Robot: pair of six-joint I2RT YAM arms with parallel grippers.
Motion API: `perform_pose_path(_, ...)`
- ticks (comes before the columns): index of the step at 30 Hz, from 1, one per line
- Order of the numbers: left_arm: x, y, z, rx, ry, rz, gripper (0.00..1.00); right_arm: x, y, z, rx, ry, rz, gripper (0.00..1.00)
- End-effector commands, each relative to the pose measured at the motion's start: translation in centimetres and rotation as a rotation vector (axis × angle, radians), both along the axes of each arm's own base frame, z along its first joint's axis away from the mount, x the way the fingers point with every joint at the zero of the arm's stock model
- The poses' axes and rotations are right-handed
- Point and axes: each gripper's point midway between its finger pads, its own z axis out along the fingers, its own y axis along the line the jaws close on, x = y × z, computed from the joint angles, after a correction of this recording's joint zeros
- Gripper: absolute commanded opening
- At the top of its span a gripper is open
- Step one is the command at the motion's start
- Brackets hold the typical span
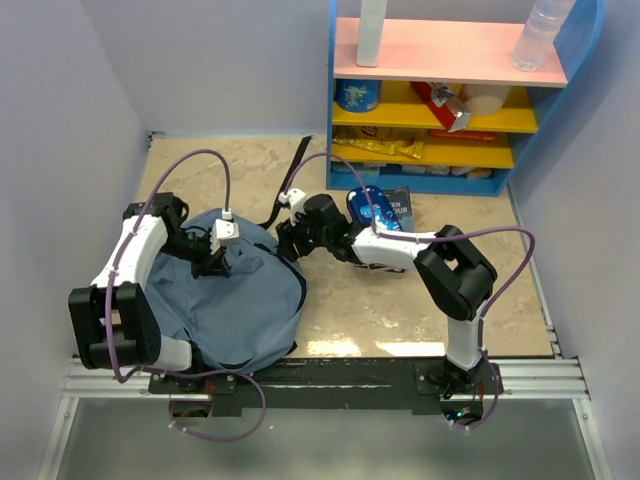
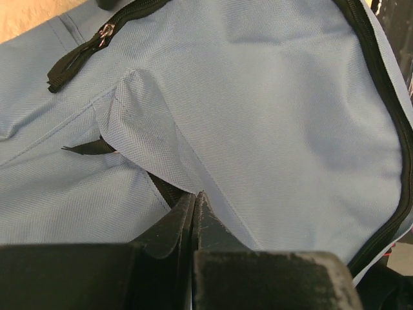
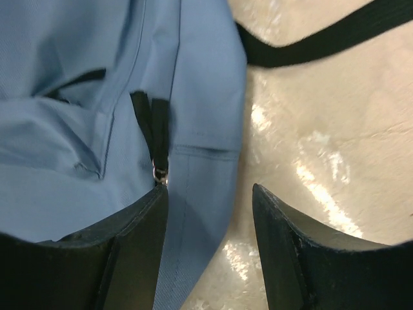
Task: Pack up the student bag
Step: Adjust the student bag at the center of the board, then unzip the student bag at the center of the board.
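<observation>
I am pinching a fold of the bag with the left claw, its fingers pressed together on the cloth. The right claw is hanging spread over the bag's edge, the zip tab just beside its left finger. I am judging packing barely begun: a book and a pencil case are lying beyond the right claw, outside the bag.
</observation>
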Motion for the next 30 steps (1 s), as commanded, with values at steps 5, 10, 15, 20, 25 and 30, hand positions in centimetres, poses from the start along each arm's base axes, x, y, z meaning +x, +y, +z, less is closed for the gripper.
perform_pose_path(5,-0.2,-1.2,2.2,-0.036,-0.041,-0.061,0.0,-1.4,2.0,3.1,0.106,-0.065,0.11,0.58)
perform_pose_path(10,-0.7,-1.6,1.4,-0.028,0.001,-0.076,0.0,-0.9,3.4,3.0,0.116,-0.067,0.153,0.59)
perform_pose_path(15,-0.6,-1.6,0.5,-0.029,0.034,-0.052,0.0,-0.6,4.5,1.1,0.084,-0.024,0.184,0.57)
perform_pose_path(20,0.2,-1.4,-0.1,-0.015,0.021,-0.025,0.0,-0.5,4.1,-0.7,0.037,-0.004,0.18,0.54)
perform_pose_path(25,0.5,-1.5,0.0,-0.018,0.016,-0.015,0.0,-0.3,4.0,-1.5,0.024,-0.001,0.166,0.49)
perform_pose_path(30,0.5,-1.4,-0.1,-0.013,0.007,-0.006,0.0,0.0,4.3,-0.1,0.07,-0.023,0.152,0.3)
